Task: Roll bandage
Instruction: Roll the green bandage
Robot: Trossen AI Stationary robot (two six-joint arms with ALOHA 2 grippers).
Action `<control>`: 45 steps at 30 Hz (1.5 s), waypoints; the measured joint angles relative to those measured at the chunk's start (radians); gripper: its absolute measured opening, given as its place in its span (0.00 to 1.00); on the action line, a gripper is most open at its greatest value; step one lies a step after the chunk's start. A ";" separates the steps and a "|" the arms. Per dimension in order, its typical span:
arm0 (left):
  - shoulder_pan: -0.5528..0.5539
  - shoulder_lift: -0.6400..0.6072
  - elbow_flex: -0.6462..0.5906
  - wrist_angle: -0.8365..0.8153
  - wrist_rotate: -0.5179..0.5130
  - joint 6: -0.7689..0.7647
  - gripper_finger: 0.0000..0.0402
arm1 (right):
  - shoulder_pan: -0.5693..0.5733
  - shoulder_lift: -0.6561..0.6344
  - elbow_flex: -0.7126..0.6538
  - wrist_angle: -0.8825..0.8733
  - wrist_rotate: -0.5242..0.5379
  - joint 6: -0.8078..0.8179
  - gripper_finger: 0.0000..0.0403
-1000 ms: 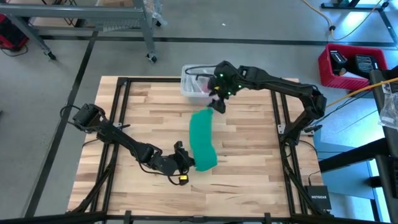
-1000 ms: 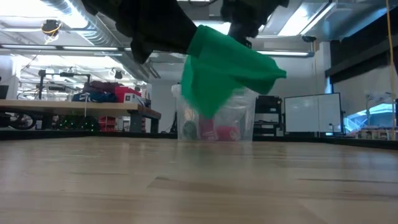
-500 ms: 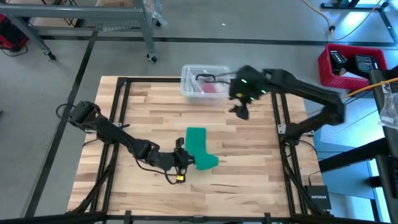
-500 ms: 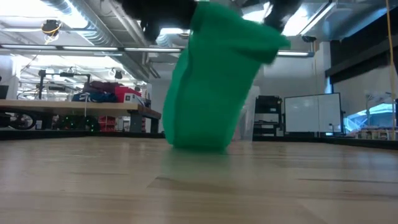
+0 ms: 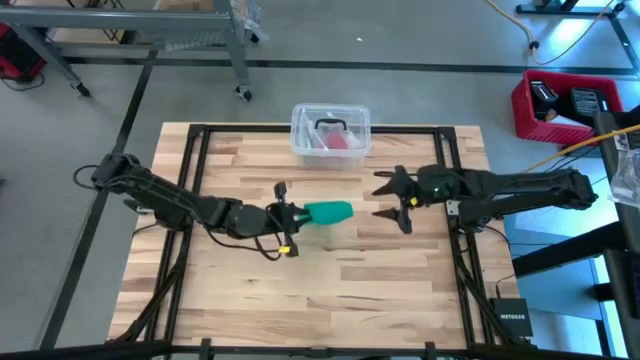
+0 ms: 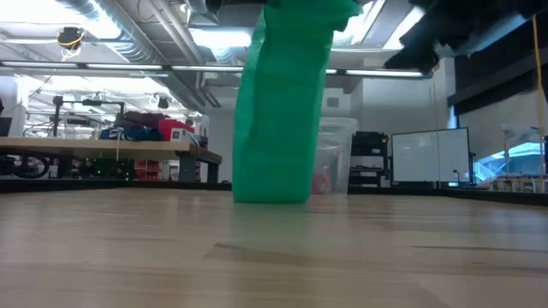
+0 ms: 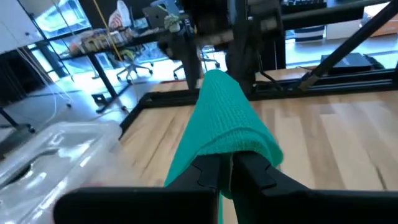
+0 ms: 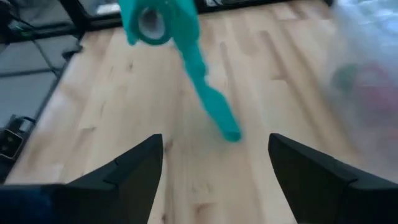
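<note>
Right gripper (image 5: 397, 200) has let go of the bandage (image 5: 326, 212) and pulled back, fingers wide apart, empty. Left gripper (image 5: 285, 219) stays clamped on one end; strip hangs from its fingertips to the table (image 5: 400, 290), so rolling can start. Clear tub (image 5: 331, 131) sits beyond, not obstructing.

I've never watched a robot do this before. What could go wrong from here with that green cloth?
The left gripper is shut on one end of the bandage, and the rest hangs down to the table. The thin fabric might slip free. The right gripper is open and apart from it, so the loose end could twist or bunch.
</note>
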 joint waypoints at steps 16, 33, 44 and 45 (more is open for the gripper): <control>0.019 0.005 0.000 -0.011 0.000 0.052 0.03 | 0.001 0.204 -0.068 0.506 -0.130 0.096 0.56; 0.039 0.005 0.000 -0.012 0.000 0.093 0.03 | 0.000 0.241 -0.037 0.554 -0.238 0.095 0.11; 0.039 0.005 0.000 -0.068 0.000 0.098 0.03 | 0.007 0.182 0.063 0.495 -0.389 0.094 0.01; 0.038 0.005 0.000 -0.073 0.001 0.098 0.03 | 0.006 0.174 0.085 0.495 -0.390 0.087 0.01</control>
